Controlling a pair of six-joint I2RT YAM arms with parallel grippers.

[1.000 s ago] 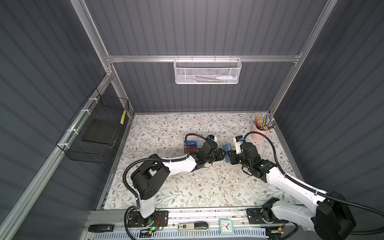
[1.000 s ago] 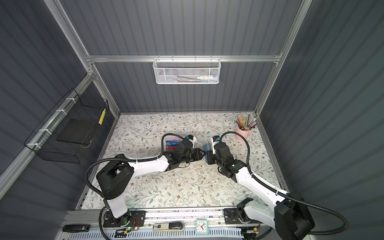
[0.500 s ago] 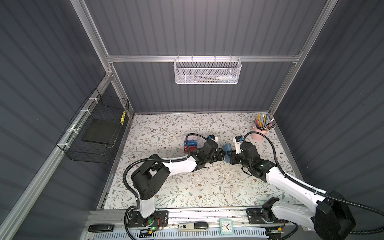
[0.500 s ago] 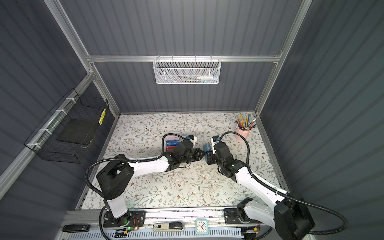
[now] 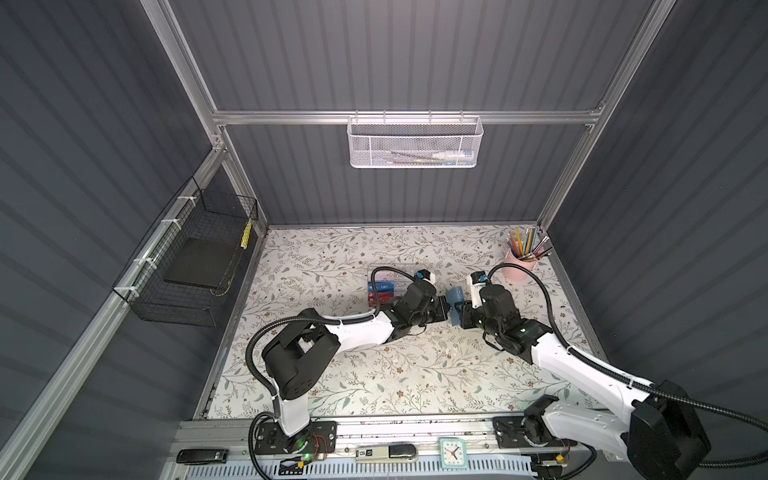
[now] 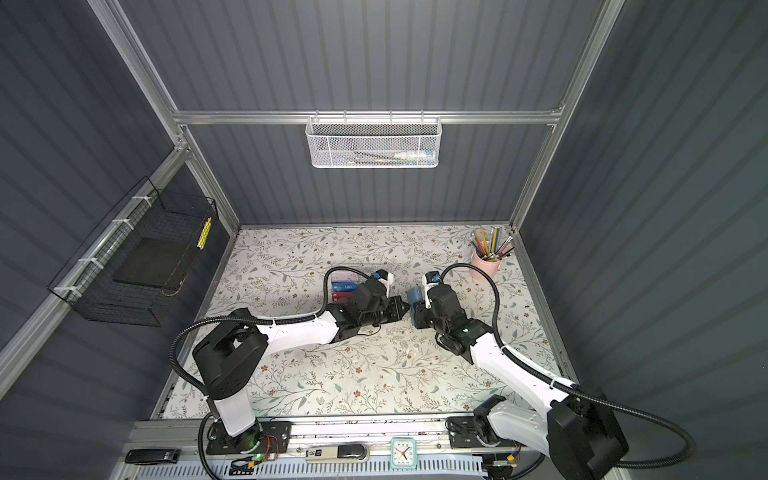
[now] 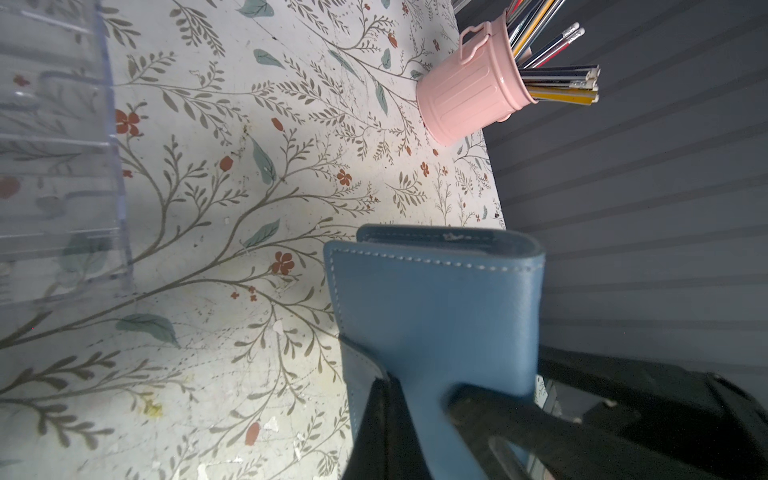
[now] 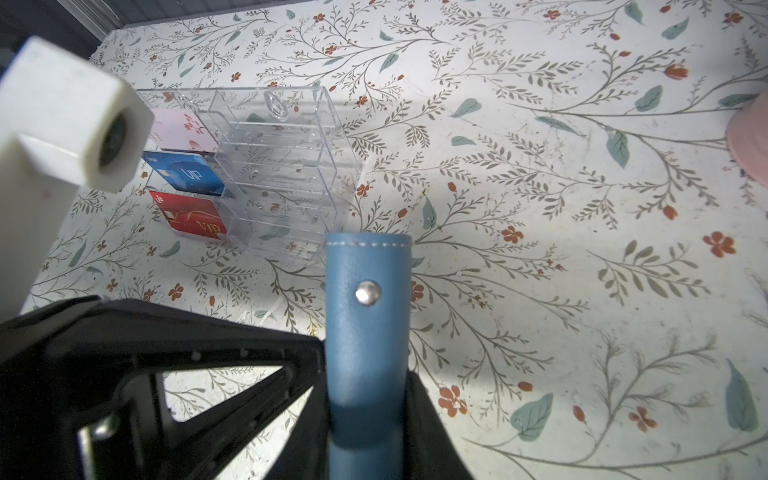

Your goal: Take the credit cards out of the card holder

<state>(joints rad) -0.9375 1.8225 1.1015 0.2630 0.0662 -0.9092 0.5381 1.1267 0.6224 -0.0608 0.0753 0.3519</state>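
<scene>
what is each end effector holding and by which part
Both hold the card holder: the right end effector clamps its two faces below the snap button, and the left end effector pinches its outer cover.

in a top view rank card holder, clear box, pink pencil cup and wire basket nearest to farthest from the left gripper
1. card holder: clamped in the left gripper, mid-table
2. clear box: just left, toward the back
3. pink pencil cup: back right corner
4. wire basket: on the left wall
</scene>
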